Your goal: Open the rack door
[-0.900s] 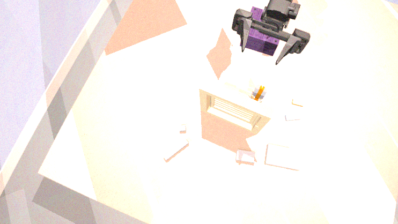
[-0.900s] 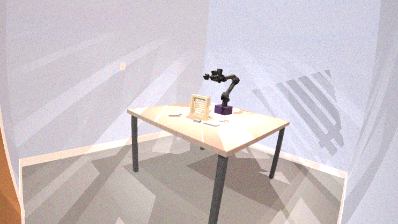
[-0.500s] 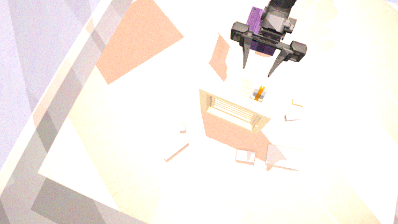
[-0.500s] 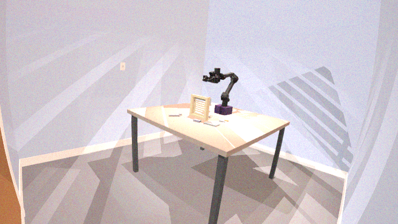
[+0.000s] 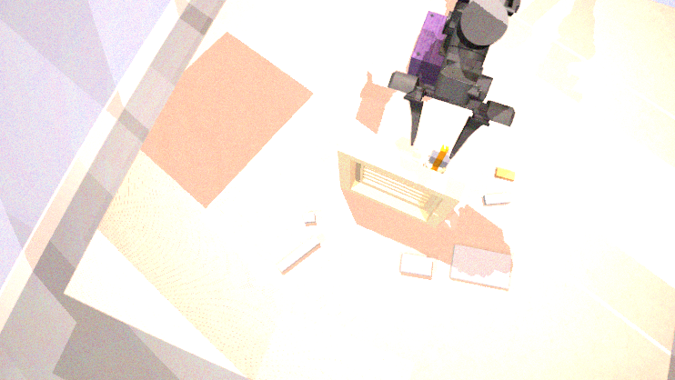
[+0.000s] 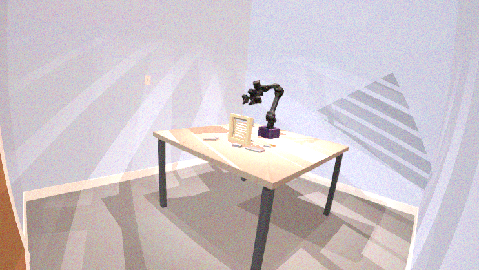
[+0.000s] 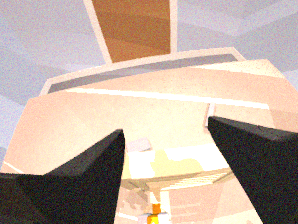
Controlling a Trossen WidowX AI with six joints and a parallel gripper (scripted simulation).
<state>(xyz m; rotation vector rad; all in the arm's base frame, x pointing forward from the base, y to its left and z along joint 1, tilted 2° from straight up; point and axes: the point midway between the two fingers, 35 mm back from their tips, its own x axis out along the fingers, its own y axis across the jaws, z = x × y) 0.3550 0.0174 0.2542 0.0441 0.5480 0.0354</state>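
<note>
The rack frame stands upright on the table, pale and wooden, with slats showing through its opening. The orange handle is on the rack's robot-facing side. Seen from above it is a short narrow bar; in the wrist view it is at the bottom edge. The door panel is washed out by glare, but it looks shut against the frame. My gripper is open and empty, raised above the rack, with its fingers pointing toward the handle's side. No contact with the handle shows.
A small yellow block and a white block lie right of the rack. A wide flat slab and a smaller block lie beyond it. A long bar and a tiny block lie left. The arm's base is purple.
</note>
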